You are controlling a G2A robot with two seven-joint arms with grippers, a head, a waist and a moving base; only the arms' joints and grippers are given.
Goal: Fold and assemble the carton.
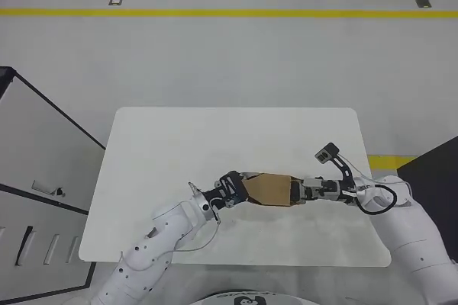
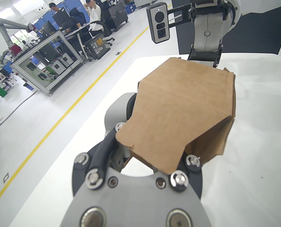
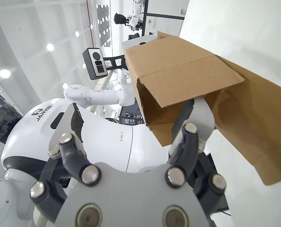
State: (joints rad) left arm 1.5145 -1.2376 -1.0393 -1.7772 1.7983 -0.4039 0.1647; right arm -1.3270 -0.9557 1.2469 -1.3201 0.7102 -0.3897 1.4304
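Top view: the carton (image 1: 269,189) is lying between the right gripper (image 3: 133,109), gaping wide at 3 o'clock, and the left gripper (image 1: 233,191) at 9 o'clock, grip impossible to tell.

The top view looks down from well above the worktop (image 1: 237,130), carton (image 1: 269,189) mid-frame. Each wrist view sits close behind its jaws, facing the other across that carton.
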